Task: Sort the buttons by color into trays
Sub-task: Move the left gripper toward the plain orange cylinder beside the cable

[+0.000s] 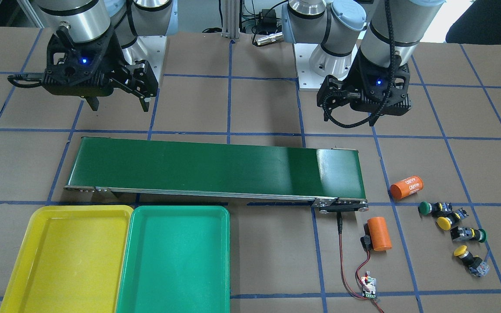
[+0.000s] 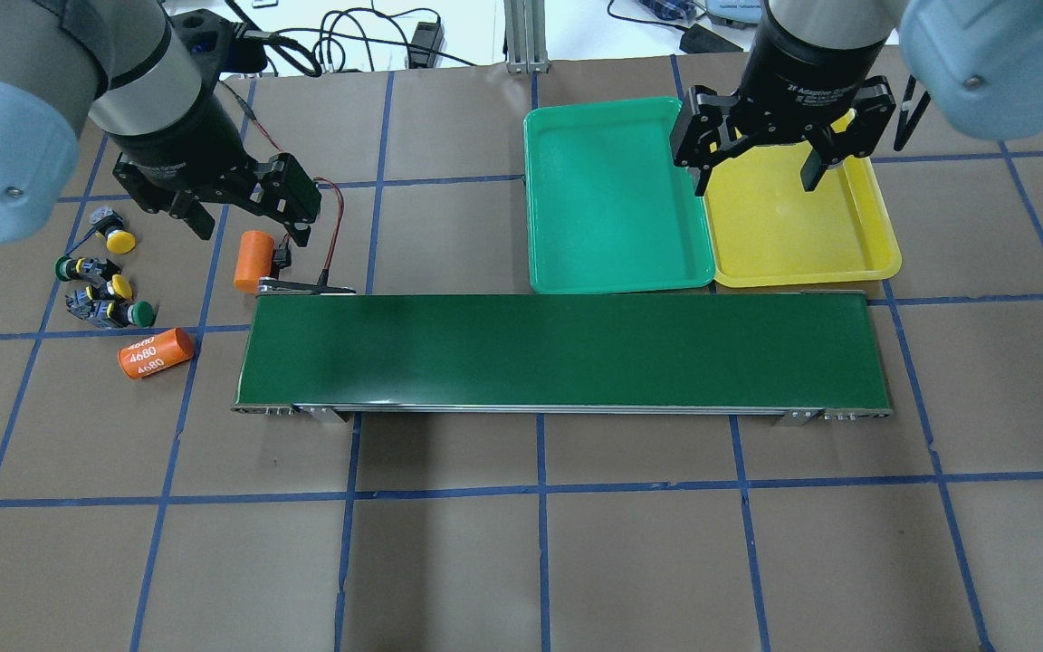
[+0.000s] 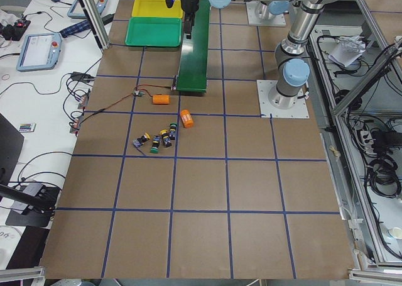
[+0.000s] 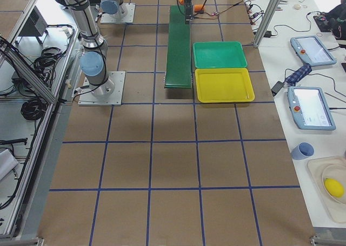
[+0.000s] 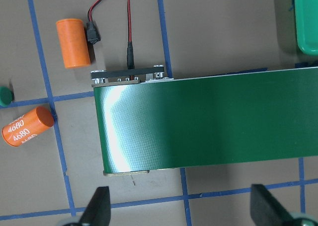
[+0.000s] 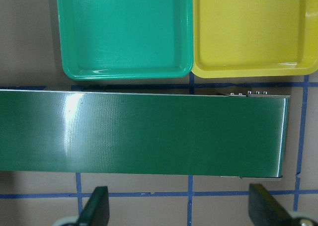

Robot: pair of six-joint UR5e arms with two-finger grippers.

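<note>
Nearest in the front-facing view lie the yellow tray (image 1: pixel 72 261) and green tray (image 1: pixel 176 261), side by side with rims meeting, no button in either. Beyond the far end of the conveyor belt (image 1: pixel 215 169), the four buttons (image 1: pixel 444 223) lie on their sides, clustered on the worktop (image 1: pixel 276 261) near two orange cylinders (image 1: pixel 379 233).

From overhead, the left gripper (image 2: pixel 248 222) hangs near that cluster, spread and holding nothing. The right gripper (image 2: pixel 755 172) hovers over the conveyor belt, likewise spread.

Each wrist view shows its fingers (image 5: pixel 97 208) wide apart above the belt.

The buttons look light, rigid plastic. I'd judge the domed caps slippery, so the squarer black-and-blue body seems the better place to pinch, though the neighbours crowd close.
</note>
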